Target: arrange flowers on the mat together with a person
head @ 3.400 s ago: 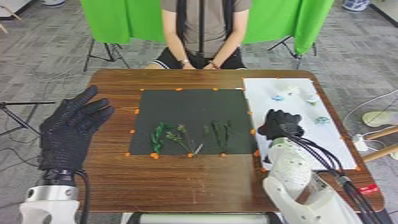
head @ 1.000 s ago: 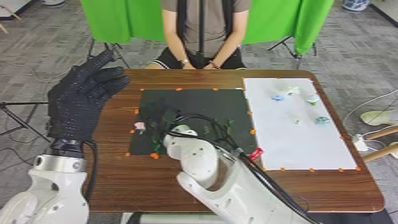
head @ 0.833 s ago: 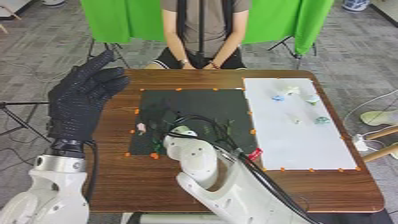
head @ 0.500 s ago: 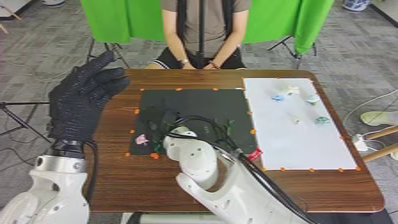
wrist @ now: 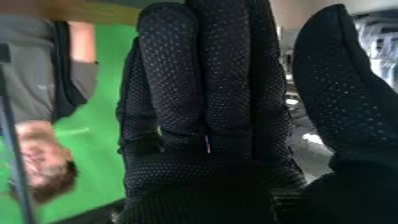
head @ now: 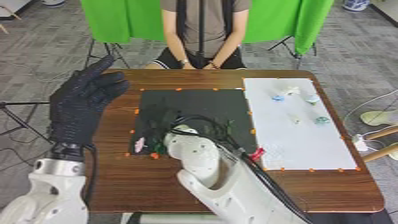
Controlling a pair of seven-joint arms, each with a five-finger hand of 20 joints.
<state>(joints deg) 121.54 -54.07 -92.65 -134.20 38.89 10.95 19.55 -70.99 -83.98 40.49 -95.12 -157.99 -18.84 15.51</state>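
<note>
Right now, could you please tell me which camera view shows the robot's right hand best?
The right wrist view does: the right hand is close up there, its fingers straight and its thumb apart from them. The head view shows the right arm extending over the dark mat, where the black hand blends into it.

Brown wooden table [head: 120, 185], standing on grey carpeted floor [head: 27, 72]. Green curtain [head: 275, 31], hung beyond the far edge of the table; seen also in the right wrist view. Black pole [head: 202, 30], upright, in front of the curtain. Blue-and-white pot [head: 355, 4], far right corner, on the floor. Wooden legs [head: 382, 134], slanted, right of the table. Black stand [head: 27, 103], at the left edge. Pale cable [head: 378, 100], loosely curved, right side.
</note>
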